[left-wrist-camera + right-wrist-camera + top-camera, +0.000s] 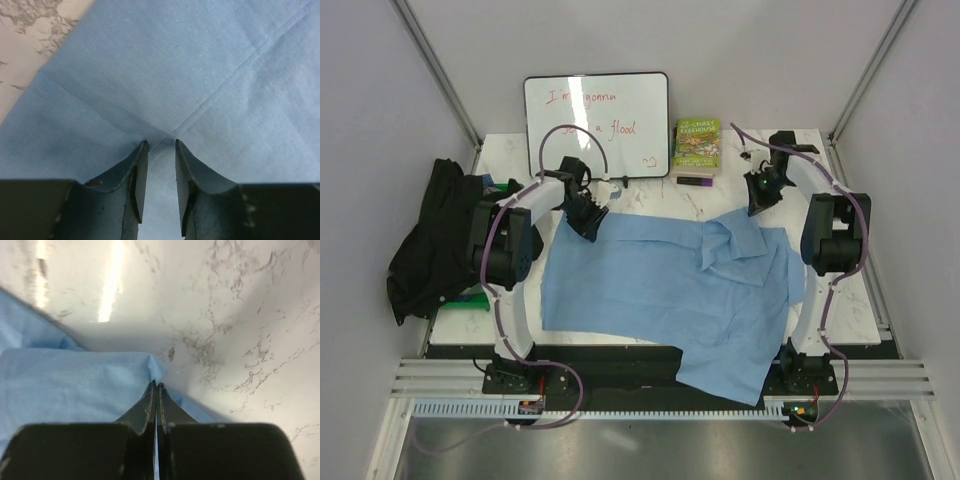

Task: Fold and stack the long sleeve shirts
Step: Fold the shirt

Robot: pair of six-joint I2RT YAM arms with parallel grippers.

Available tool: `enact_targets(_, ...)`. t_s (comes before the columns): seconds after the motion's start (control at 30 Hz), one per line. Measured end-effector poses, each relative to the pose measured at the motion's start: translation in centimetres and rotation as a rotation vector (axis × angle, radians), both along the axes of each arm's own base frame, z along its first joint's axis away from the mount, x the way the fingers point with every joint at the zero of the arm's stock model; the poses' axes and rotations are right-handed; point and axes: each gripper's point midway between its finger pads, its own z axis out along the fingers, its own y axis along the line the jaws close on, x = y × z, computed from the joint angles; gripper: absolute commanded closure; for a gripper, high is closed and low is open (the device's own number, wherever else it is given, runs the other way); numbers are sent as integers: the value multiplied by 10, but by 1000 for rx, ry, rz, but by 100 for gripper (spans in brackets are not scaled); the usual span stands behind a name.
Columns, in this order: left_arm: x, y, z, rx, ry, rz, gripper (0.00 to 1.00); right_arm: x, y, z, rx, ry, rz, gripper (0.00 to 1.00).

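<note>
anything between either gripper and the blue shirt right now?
Nothing visible. The left gripper is down on the blue shirt, jaws apart with a ridge of cloth rising between them. The right gripper is shut, its tip right at the shirt's edge over the table. I can't tell whether it pinches cloth.

Overhead shot is evenly lit but soft and low-res, and the black shirt [425,245] is just a dark blob. Right wrist cam gets streaky glare off the marble table [240,315] plus a soft shadow. Fingers [120,187] look slightly mushy up close in both wrist views.
</note>
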Motion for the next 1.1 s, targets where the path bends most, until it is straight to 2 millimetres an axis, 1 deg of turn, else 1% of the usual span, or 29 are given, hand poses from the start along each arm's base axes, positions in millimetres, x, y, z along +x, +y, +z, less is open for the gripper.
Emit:
enact_targets(0.07,-1,-1,2,-9,3,-3,59,6,5,18,30,-41,12,100)
enact_targets(0.1,-3,-3,5,-23,-2,-7,58,3,9,31,54,-56,21,100)
enact_targets(0.17,-10,-7,17,-56,-12,-17,56,-9,20,64,115,-103,43,100)
enact_targets(0.2,-14,-10,28,-80,-27,-25,55,-18,27,84,150,-134,56,100)
enact_targets(0.27,-23,-18,59,-150,-79,-53,53,-42,40,130,226,-212,92,100)
enact_targets(0.3,-28,-22,79,-188,-119,-71,43,-58,48,152,270,-259,115,100)
enact_targets(0.33,-35,-27,100,-231,-167,-94,41,-77,56,170,315,-295,140,100)
enact_targets(0.37,-43,-31,122,-271,-219,-124,39,-93,62,184,351,-324,159,100)
enact_targets(0.4,-51,-35,144,-312,-276,-153,37,-112,70,195,395,-357,182,100)
enact_targets(0.47,-73,-44,185,-382,-398,-223,33,-153,84,207,492,-364,205,100)
enact_targets(0.5,-84,-48,201,-409,-467,-263,25,-171,92,209,546,-354,205,100)
enact_targets(0.53,-100,-55,217,-432,-542,-312,20,-182,97,209,587,-341,197,100)
enact_targets(0.57,-109,-59,225,-445,-582,-342,15,-188,100,209,618,-333,181,100)
enact_targets(0.6,-121,-67,233,-453,-651,-387,1,-191,104,207,653,-322,154,100)
enact_targets(0.67,-155,-88,241,-474,-771,-500,1,-194,110,206,715,-307,101,100)
enact_targets(0.73,-183,-106,242,-494,-850,-595,0,-197,115,205,779,-287,39,100)
enact_targets(0.8,-203,-123,241,-495,-919,-662,0,-204,119,204,838,-261,-25,100)
enact_targets(0.87,-216,-142,237,-478,-975,-716,0,-212,123,202,898,-225,-78,100)
enact_targets(0.9,-219,-151,231,-459,-989,-733,0,-216,126,201,933,-191,-105,100)
enact_targets(0.97,-225,-164,214,-415,-993,-765,0,-222,131,194,1002,-117,-161,100)
enact_targets(1.0,-226,-168,205,-389,-985,-776,0,-226,132,189,1031,-75,-191,100)
enact_targets(1.03,-230,-173,193,-355,-980,-803,0,-229,134,186,1055,-36,-222,100)
enact_targets(1.1,-237,-181,179,-319,-1002,-844,0,-235,136,186,1098,5,-265,100)
